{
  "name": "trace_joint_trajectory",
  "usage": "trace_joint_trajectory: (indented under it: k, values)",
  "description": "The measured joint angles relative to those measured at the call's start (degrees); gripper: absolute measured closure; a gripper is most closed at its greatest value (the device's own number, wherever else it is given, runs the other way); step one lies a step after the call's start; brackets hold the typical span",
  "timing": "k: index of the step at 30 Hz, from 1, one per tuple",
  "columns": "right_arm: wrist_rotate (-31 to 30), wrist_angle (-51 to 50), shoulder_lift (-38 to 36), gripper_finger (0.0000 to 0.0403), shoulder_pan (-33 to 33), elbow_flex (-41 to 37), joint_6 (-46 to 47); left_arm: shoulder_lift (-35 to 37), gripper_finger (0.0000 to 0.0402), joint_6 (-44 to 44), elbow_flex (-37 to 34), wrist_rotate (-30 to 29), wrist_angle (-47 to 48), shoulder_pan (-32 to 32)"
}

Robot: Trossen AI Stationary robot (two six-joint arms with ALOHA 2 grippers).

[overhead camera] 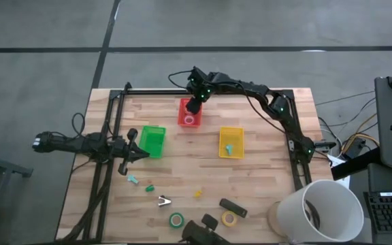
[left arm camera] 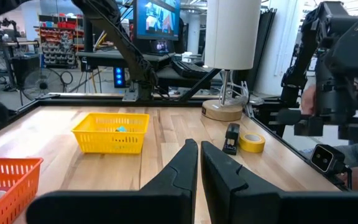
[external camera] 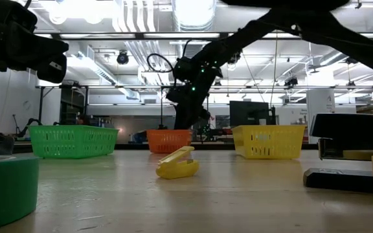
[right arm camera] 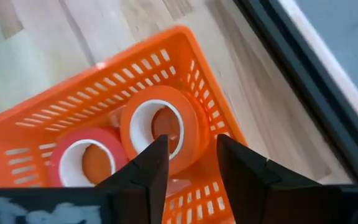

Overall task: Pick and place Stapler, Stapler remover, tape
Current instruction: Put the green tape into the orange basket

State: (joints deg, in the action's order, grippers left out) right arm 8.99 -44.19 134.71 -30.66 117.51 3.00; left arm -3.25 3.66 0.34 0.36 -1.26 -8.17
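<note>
Now the right tool (overhead camera: 194,104) hangs over the red basket (overhead camera: 189,113) near the middle of the counter's far edge, its fingers spread apart and holding nothing. Seen from the right wrist, two red-orange tape rolls (right arm camera: 160,127) (right arm camera: 84,163) lie inside that basket, side by side and touching, the nearer one leaning on the other, just beyond the fingertips (right arm camera: 151,165). The left tool (overhead camera: 141,154) waits near the left edge, beside the green basket (overhead camera: 152,141), with its fingers (left arm camera: 188,168) pressed together on nothing. A yellow basket (overhead camera: 231,142) sits right of centre with a small teal piece (overhead camera: 229,148) in it. Toward the near edge of the counter (overhead camera: 264,177) the remaining things lie loose: the black stapler (overhead camera: 233,207) right of the middle, the yellow tape (overhead camera: 229,219) just beside it, and the green tape (overhead camera: 176,220) a little to the left, close to the edge. A silver claw-like piece (overhead camera: 164,201) lies just beyond the green tape, a teal piece (overhead camera: 133,180) and a green piece (overhead camera: 150,187) lie nearer the left edge, and a small yellow piece (overhead camera: 198,194) sits between the silver claw and the stapler. A lamp with a white shade (overhead camera: 322,209) stands at the near right corner.
</note>
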Motion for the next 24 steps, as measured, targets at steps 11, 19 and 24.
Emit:
trace_joint_trajectory:
  k: [11, 19, 24]
  values:
    - [4.28, -2.29, -1.50, 0.0287, 3.20, 0.20, -1.07, 0.00, 0.0378, 0.00, 0.00, 0.02, 0.00, 0.00]
    - [6.13, -3.96, -3.97, 0.0313, 10.77, 0.22, -4.61, -0.01, 0.0378, 0.00, 0.00, 0.02, -0.01, -0.01]
    - [6.08, -5.56, -5.67, 0.0329, 17.64, 0.22, -6.85, -0.02, 0.0378, 0.00, 0.00, 0.00, 0.00, -0.01]
